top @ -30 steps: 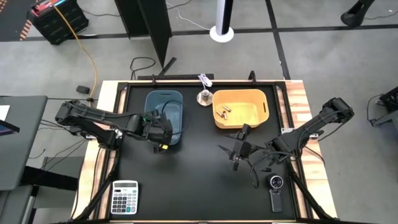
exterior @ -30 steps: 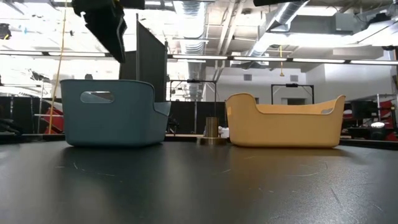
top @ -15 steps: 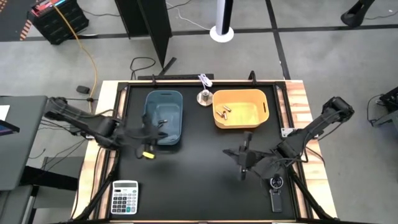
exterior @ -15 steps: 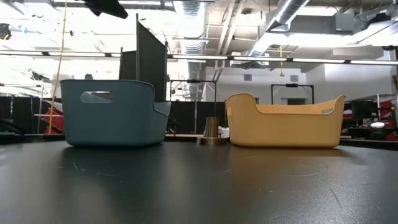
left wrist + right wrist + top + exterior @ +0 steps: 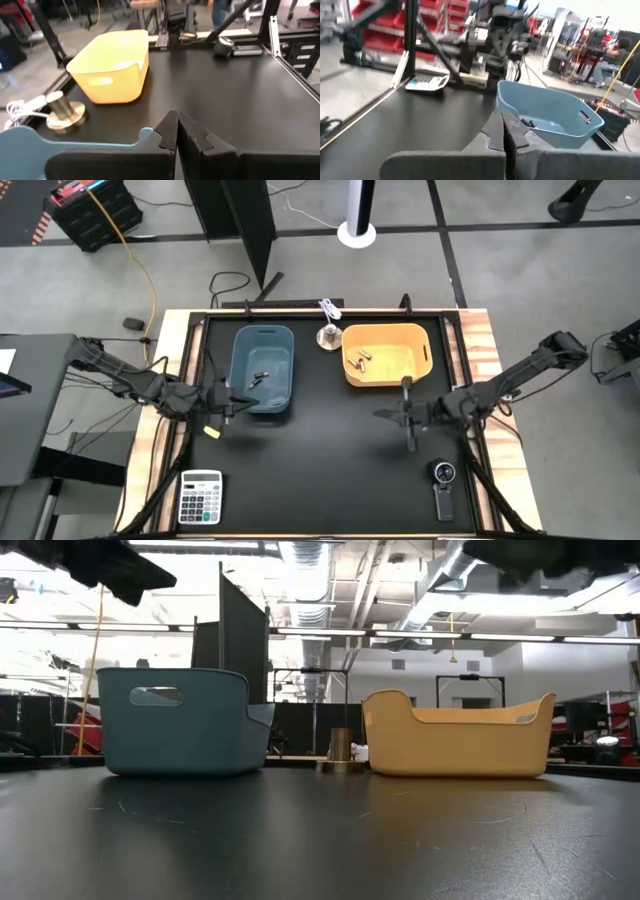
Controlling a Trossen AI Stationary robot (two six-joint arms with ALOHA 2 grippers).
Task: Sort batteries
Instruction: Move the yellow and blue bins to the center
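Two dark batteries (image 5: 258,379) lie on the floor of the blue bin (image 5: 263,340), and they also show in the right wrist view as the batteries (image 5: 527,121). Silvery batteries (image 5: 360,361) lie in the yellow bin (image 5: 420,355). My left gripper (image 5: 230,402) hangs shut and holds nothing, just off the blue bin's left near corner; its closed fingertips (image 5: 176,122) show in the left wrist view. My right gripper (image 5: 392,416) is shut with nothing in it over bare table near the yellow bin's near side, its fingertips (image 5: 501,122) closed.
A small metal bell with a white cord (image 5: 328,334) stands between the bins at the far side. A calculator (image 5: 201,497) lies at the near left, and a black device with a round dial (image 5: 444,485) at the near right. Bare black table lies between the arms.
Both grippers have shut. My left gripper has drawn back from above the blue bin's near end toward the table's left edge. My right gripper has pulled back a little toward the table's right edge and turned.
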